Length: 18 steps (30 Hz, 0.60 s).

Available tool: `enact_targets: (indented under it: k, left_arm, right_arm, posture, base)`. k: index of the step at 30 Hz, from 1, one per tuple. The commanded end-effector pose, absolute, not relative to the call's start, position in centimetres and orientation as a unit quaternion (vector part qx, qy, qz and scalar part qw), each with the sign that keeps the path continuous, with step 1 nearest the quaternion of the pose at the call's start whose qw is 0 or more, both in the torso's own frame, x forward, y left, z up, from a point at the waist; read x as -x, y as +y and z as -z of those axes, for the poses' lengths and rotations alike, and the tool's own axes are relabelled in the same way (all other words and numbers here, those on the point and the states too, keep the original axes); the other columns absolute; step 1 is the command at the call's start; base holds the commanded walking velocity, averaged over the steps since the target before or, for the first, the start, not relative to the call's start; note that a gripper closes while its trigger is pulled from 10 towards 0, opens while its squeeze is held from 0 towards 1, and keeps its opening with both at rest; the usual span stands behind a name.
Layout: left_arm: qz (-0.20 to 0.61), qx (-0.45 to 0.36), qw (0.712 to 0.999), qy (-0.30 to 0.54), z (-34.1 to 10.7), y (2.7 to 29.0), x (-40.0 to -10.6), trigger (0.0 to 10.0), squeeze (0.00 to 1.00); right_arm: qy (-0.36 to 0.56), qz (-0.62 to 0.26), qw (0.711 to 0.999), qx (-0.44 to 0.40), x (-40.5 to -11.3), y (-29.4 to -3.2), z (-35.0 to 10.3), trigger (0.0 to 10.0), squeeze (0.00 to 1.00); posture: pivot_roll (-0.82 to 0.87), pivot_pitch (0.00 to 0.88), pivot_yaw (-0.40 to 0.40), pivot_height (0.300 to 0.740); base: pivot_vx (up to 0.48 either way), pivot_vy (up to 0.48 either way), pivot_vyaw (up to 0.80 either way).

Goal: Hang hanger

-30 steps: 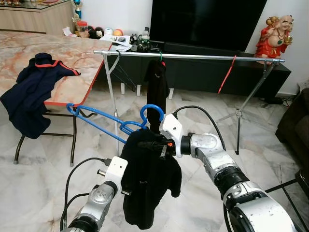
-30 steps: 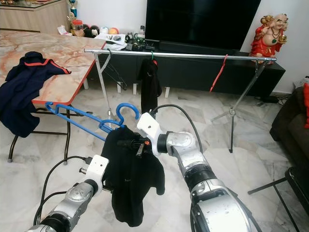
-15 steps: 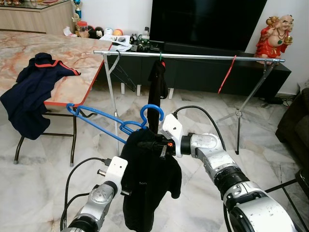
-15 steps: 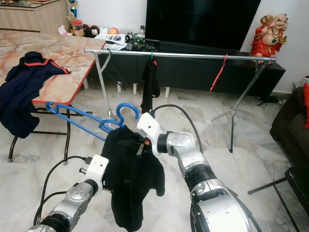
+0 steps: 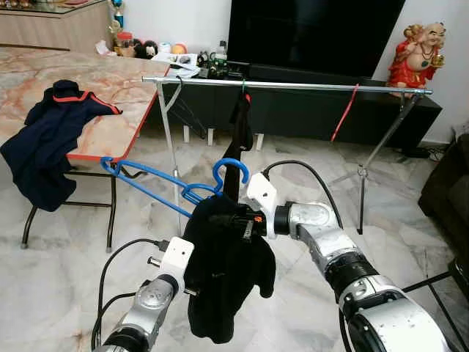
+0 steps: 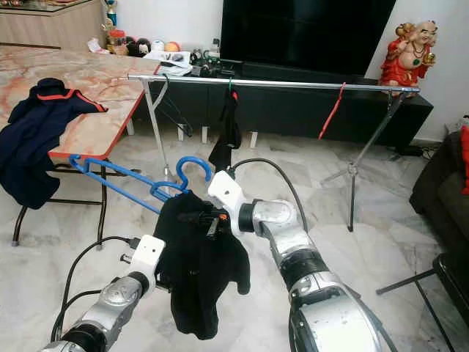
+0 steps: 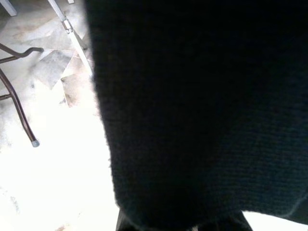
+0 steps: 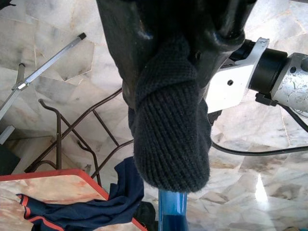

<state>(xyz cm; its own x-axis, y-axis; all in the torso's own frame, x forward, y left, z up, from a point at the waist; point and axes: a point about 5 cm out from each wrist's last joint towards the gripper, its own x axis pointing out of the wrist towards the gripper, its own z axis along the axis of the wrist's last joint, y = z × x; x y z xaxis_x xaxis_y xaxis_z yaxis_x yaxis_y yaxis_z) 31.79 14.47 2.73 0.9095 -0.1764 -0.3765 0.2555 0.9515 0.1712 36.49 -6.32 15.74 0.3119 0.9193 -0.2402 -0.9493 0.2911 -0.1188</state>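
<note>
A blue hanger [image 5: 146, 184] carries a black knit garment [image 5: 227, 279] in mid-air in front of me, its hook [image 5: 233, 170] pointing up. My right gripper [image 5: 222, 218] is shut on the hanger's neck through the garment's shoulder; the right wrist view has knit cloth [image 8: 171, 139] bunched around the fingers and the blue hanger [image 8: 172, 214] just past them. My left arm [image 5: 157, 290] reaches up from below, its gripper buried in the black cloth [image 7: 202, 106]. The silver clothes rail [image 5: 308, 86] stands further off, above and behind the hanger.
A black garment [image 5: 239, 128] and a red hanger [image 5: 344, 114] hang on the rail. The marble table [image 5: 110, 132] at left holds a navy garment [image 5: 47, 139]. Behind the rail is a dark TV cabinet [image 5: 308, 110]. A sofa edge [image 5: 447, 191] shows at right.
The black garment on the rail has turned edge-on and looks narrower. The held garment's hem has swayed slightly. Both arms stay about where they were.
</note>
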Motion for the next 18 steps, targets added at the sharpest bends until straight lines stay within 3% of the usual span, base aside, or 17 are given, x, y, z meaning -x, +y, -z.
enact_targets:
  k: [1, 5, 6, 7, 18]
  left_arm:
    - [0.113, -0.108, 0.971, 0.181, -2.8, 14.3, -32.0, 0.0, 0.00]
    - [0.110, -0.112, 0.970, 0.187, -2.6, 14.5, -31.9, 0.0, 0.00]
    - [0.118, -0.112, 0.969, 0.186, -2.6, 14.4, -31.7, 0.0, 0.00]
    - [0.121, -0.112, 0.969, 0.185, -2.6, 14.4, -31.7, 0.0, 0.00]
    - [0.152, -0.115, 0.964, 0.187, -2.4, 14.3, -31.4, 0.0, 0.00]
  right_arm:
    - [0.026, -0.581, 0.805, 0.117, -37.0, -6.1, -17.8, 0.0, 0.00]
    - [0.042, -0.566, 0.814, 0.121, -37.0, -7.2, -16.9, 0.0, 0.00]
    - [0.084, -0.527, 0.839, 0.110, -36.7, -9.2, -14.3, 0.0, 0.00]
    - [0.095, -0.516, 0.845, 0.106, -36.6, -9.7, -13.6, 0.0, 0.00]
    - [0.148, -0.458, 0.873, 0.082, -36.0, -11.2, -10.7, 0.0, 0.00]
  posture:
    - [0.14, 0.000, -0.108, 0.740]
    - [0.14, 0.000, -0.107, 0.740]
    - [0.14, 0.000, -0.102, 0.740]
    - [0.14, 0.000, -0.102, 0.740]
    - [0.14, 0.000, -0.100, 0.740]
  base:
    - [0.000, 0.000, 0.00]
    - [0.000, 0.000, 0.00]
    - [0.000, 0.000, 0.00]
    - [0.000, 0.000, 0.00]
    - [0.000, 0.000, 0.00]
